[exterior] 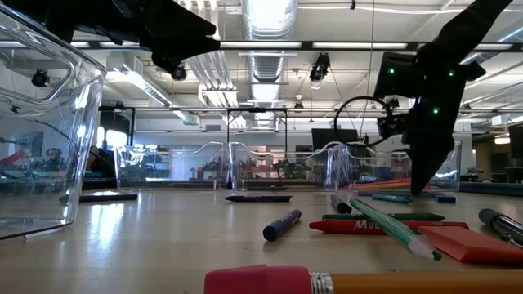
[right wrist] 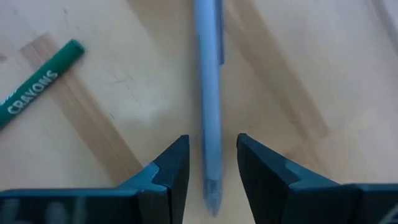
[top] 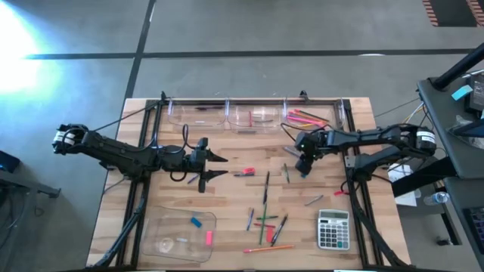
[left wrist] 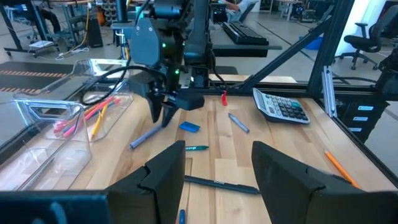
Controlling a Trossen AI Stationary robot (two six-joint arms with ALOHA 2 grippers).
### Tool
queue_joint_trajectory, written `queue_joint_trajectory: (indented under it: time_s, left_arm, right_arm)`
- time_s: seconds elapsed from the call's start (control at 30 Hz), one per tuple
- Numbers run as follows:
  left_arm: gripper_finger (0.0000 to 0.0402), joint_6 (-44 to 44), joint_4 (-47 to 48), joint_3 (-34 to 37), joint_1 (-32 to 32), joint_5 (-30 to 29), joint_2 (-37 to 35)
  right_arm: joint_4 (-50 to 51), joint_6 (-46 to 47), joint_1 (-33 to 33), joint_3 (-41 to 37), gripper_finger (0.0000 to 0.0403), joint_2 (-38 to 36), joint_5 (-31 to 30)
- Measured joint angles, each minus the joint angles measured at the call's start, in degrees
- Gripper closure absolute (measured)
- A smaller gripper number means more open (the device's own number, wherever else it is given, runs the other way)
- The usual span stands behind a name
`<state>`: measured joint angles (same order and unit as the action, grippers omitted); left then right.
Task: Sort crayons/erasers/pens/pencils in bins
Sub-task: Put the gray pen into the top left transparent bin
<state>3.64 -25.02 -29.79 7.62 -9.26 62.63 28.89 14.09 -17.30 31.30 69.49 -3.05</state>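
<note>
The high view looked straight down on the whole table (top: 227,189). The low view sat at tabletop level, facing the far bins (exterior: 270,167). The right wrist view looked closely at one grey pen (right wrist: 208,93), also seen overhead.

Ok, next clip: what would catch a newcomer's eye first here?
The right end effector sits low over the table with its open fingers straddling a grey-blue pen, a green crayon beside it. The left end effector hangs open mid-table, and pens and pencils litter the wood between the arms.
</note>
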Motion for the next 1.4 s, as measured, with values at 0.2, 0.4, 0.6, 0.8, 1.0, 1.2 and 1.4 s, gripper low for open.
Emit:
queue_joint_trajectory:
  time_s: [0.2, 0.4, 0.6, 0.8, 1.0, 1.2, 1.4]
  left_arm:
    - [0.023, 0.0, 0.0, 0.0, 0.0, 0.0, 0.0]
    - [0.023, 0.0, 0.0, -0.1, 0.0, 0.0, 0.0]
    - [0.023, 0.0, 0.0, -0.1, 0.0, 0.0, 0.0]
    - [0.023, 0.0, 0.0, 0.0, 0.0, 0.0, 0.0]
    - [0.023, 0.0, 0.0, 0.1, 0.0, 0.0, 0.0]
    - [0.023, 0.0, 0.0, 0.1, 0.0, 0.0, 0.0]
    - [0.023, 0.0, 0.0, 0.1, 0.0, 0.0, 0.0]
  right_arm:
    - [-2.2, 2.3, 0.0, -2.7, 0.028, 0.7, 0.1]
    - [-2.4, 2.0, 0.2, -3.5, 0.0307, 4.6, 0.4]
    - [-3.0, 0.2, 0.2, -3.3, 0.0379, 9.5, 1.1]
    - [-1.5, 0.2, 0.2, -2.2, 0.0379, 7.9, 1.0]
    - [0.1, 0.3, 0.2, -0.4, 0.0379, 0.2, 0.2]
    - [0.5, 1.8, 0.2, 0.3, 0.0379, -6.7, -0.1]
    - [0.5, 2.9, 0.8, 0.3, 0.038, -11.1, 0.3]
